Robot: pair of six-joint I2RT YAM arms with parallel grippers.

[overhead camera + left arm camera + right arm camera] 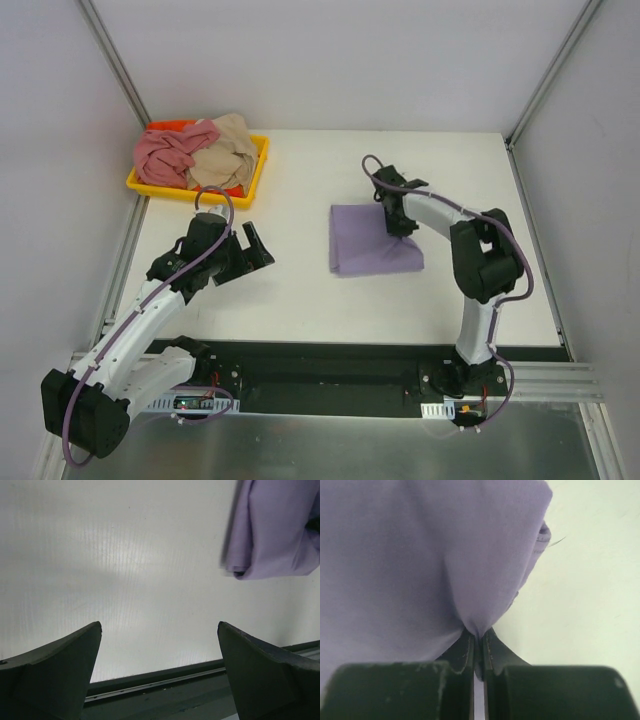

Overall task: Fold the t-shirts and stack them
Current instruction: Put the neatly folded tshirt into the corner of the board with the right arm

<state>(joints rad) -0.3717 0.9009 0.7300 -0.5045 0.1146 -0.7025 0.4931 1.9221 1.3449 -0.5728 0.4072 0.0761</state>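
The lavender t-shirt [370, 240] lies folded in a rough square on the white table, right of centre. My right gripper [398, 224] is shut on its right part, and in the right wrist view the purple cloth [420, 555] is pinched between the closed fingers. My left gripper [252, 247] is open and empty above the bare table, left of the lavender shirt; a corner of that shirt [272, 530] shows in the left wrist view. The pink t-shirt [166, 155] and the beige t-shirt [226, 152] lie crumpled in the yellow tray.
The yellow tray [258, 168] stands at the back left corner of the table. Grey walls and metal frame posts close in the table on three sides. A black rail [330, 365] runs along the near edge by the arm bases.
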